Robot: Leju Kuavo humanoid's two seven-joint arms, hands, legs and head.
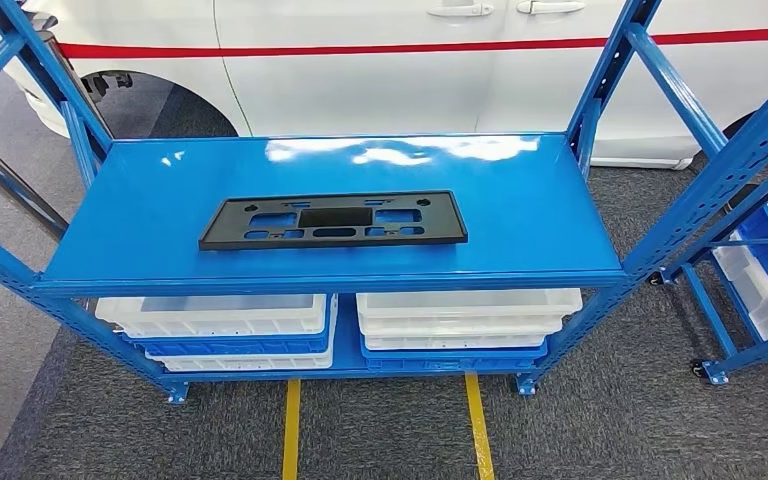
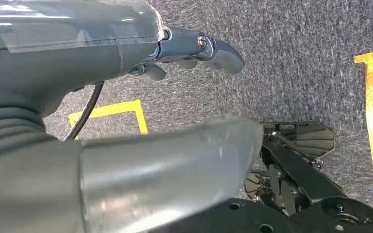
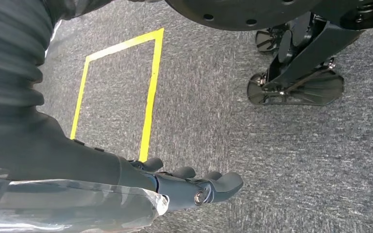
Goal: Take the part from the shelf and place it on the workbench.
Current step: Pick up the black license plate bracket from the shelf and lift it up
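Both hands hang low over grey carpet marked with yellow tape — the left hand (image 2: 126, 111) and the right hand (image 3: 141, 194) hold nothing, fingers extended and loosely apart. Ahead, the black part (image 1: 333, 220) lies flat on the blue shelf (image 1: 550, 215); white bins (image 1: 465, 315) sit below — a white car (image 1: 360, 60) stands behind.

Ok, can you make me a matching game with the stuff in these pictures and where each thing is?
Things:
1. black part
2. white bins
3. white car
4. yellow lines

Places:
A. on the carpet floor
B. behind the shelf
C. on the blue shelf's top board
D. on the lower level, under the top board

Pairs: 1-C, 2-D, 3-B, 4-A
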